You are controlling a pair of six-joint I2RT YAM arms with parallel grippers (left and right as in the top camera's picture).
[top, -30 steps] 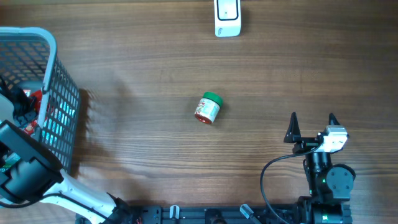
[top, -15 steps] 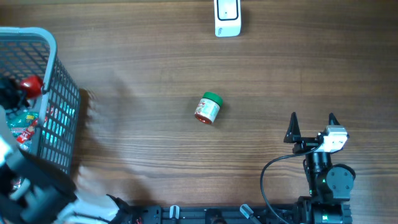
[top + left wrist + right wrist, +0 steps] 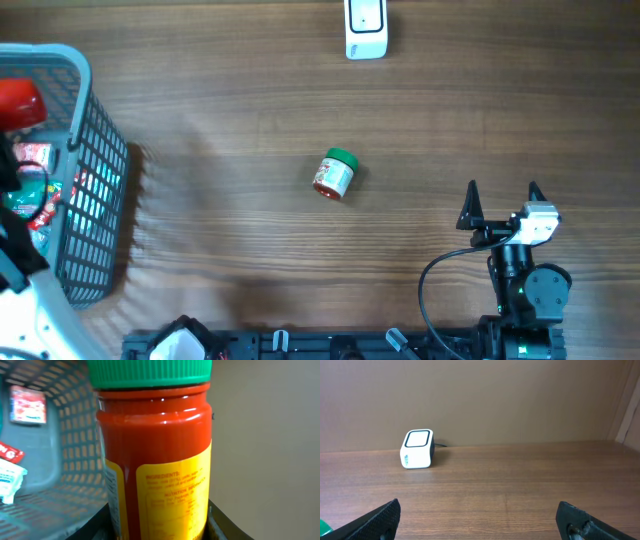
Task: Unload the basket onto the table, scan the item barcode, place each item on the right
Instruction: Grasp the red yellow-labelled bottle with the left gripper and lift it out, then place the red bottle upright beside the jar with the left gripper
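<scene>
Overhead places a grey plastic basket (image 3: 95, 170) with open lattice walls at the left edge of the wooden table (image 3: 250, 250), and the red jar (image 3: 20, 101) poised above its far corner. Left wrist view is filled by that jar: a glossy cylinder of red contents under a ribbed green lid (image 3: 150, 372), wrapped in a yellow printed label (image 3: 175, 500). The left claw (image 3: 160, 527) pinches it low on the body, dark jaws either side of the base, so it stands upright with the label exposed. Only ingredient text shows on this face, so the jar probably needs turning to present its barcode. Crinkled packets (image 3: 30, 190) lie in the basket. The scanner (image 3: 365, 28), a rounded white box, sits at the table's far edge, well apart from the jar. A smaller green-capped jar (image 3: 335, 175) lies on its side mid-table. The right claw (image 3: 500, 190) is spread wide and empty near the near right corner, likely parked clear of the carry path.
</scene>
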